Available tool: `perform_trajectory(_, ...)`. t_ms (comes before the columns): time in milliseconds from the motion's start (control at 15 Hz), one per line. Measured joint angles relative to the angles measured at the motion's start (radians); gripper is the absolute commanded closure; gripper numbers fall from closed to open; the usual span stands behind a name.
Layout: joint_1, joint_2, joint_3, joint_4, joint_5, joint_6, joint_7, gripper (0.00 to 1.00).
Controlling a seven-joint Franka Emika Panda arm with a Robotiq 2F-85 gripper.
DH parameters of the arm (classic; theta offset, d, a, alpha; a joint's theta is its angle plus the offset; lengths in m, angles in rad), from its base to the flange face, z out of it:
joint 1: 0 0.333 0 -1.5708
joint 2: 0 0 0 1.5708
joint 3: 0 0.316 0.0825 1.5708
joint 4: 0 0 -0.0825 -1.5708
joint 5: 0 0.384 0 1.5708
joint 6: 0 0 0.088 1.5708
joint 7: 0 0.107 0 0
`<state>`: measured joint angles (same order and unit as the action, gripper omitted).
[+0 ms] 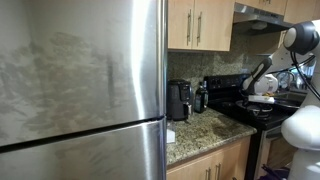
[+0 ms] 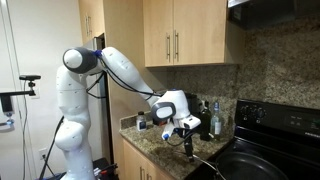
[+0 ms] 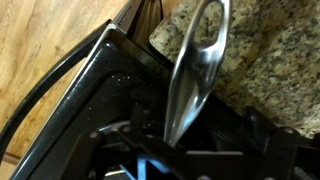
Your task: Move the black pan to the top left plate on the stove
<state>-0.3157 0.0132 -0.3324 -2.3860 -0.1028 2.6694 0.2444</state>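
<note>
In the wrist view the black pan's long shiny handle (image 3: 195, 70) runs from the granite counter down to between my gripper's fingers (image 3: 178, 140). The two dark fingers stand wide apart on either side of it, so the gripper is open around the handle's narrow end. The pan's bowl is lost in the dark at the bottom of the wrist view. The stove (image 3: 100, 95) shows its black front corner there. In both exterior views the gripper (image 1: 262, 86) (image 2: 186, 128) hangs low over the stove (image 1: 238, 103) (image 2: 275, 150) at the edge by the counter.
A black coffee maker (image 1: 178, 100) and bottles (image 2: 215, 118) stand on the granite counter (image 1: 195, 132) beside the stove. A large steel fridge (image 1: 80, 90) fills one side. Wood cabinets (image 2: 175, 40) hang above. The stove's upright back panel (image 2: 285, 117) is behind the cooktop.
</note>
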Motion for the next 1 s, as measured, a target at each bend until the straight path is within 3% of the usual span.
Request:
perform_trajectory(67, 0.000, -0.002, 0.000, 0.001, 0.000, 0.000, 0.000, 0.25)
perform_trajectory(200, 0.000, -0.005, 0.000, 0.001, 0.004, 0.000, 0.000, 0.35)
perform_trajectory(667, 0.003, 0.004, 0.001, -0.003, 0.056, -0.010, 0.006, 0.93)
perform_trajectory(800, 0.001, 0.012, -0.004, -0.003, 0.056, -0.010, 0.020, 1.00)
perform_trajectory(1000, -0.003, 0.017, -0.015, -0.002, 0.048, 0.002, 0.045, 0.96)
